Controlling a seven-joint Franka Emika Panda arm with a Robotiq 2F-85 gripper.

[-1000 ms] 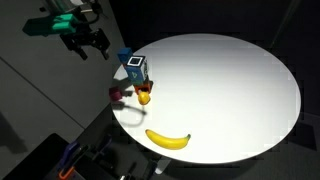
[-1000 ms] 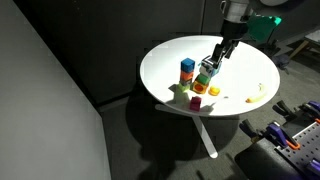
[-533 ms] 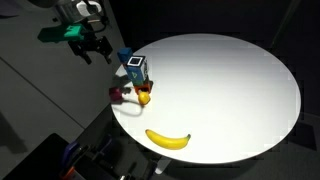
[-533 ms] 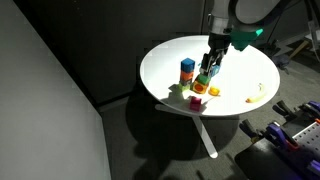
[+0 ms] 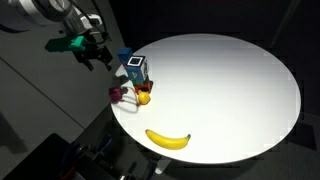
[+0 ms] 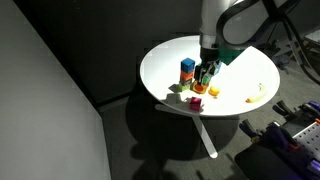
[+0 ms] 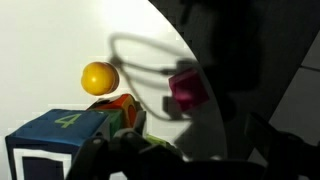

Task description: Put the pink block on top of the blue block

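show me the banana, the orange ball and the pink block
banana [image 5: 168,139], an exterior view, middle of its curve
orange ball [image 7: 100,78], wrist view, centre of the ball
pink block [image 7: 188,89], wrist view, its facing side

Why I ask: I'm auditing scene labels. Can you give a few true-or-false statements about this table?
1. A banana lies on the white table. True.
2. The pink block sits on top of a blue block. False: it rests on the table, near the edge.
3. The jaws hold the orange ball. False: the ball lies on the table, apart from the gripper.
4. A dark blue box stands near the orange ball. True.
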